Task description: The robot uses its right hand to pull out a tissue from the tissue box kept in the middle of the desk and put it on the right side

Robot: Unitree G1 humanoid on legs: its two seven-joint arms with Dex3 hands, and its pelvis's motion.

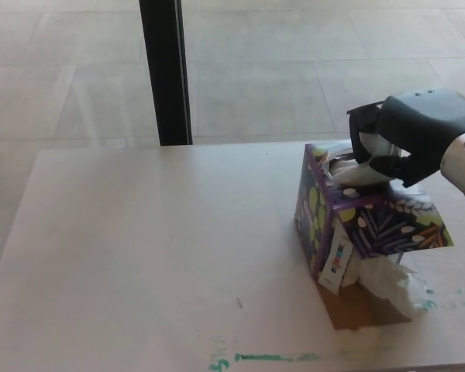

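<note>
1 tissue box, purple with green, white and yellow leaf patterns, is sitting on the pale desk, and it serves as the landmark for everything else. It is standing flat, with its near end open and a white barcode label showing on the face toward the camera. Directly in front of the box, a crumpled white tissue is lying on the desk, partly tucked inside the box's open end, next to the box's brown cardboard flap on the desk surface.

Above the box's top opening, the right hand is reaching in from the right edge of the picture, its silver-grey wrist showing at the border. Its black fingers are curling around a white tissue that is rising out of the opening, and the thumb is pressing in from below, so the hand is pinching that tissue just above the box top. The lower part of this tissue is resting at the opening, touching the box.

Behind the box and to its left, a black vertical post is standing beyond the far edge of the desk, against a grey tiled floor. Along the near desk edge, below the box, green smudged marks are showing.
</note>
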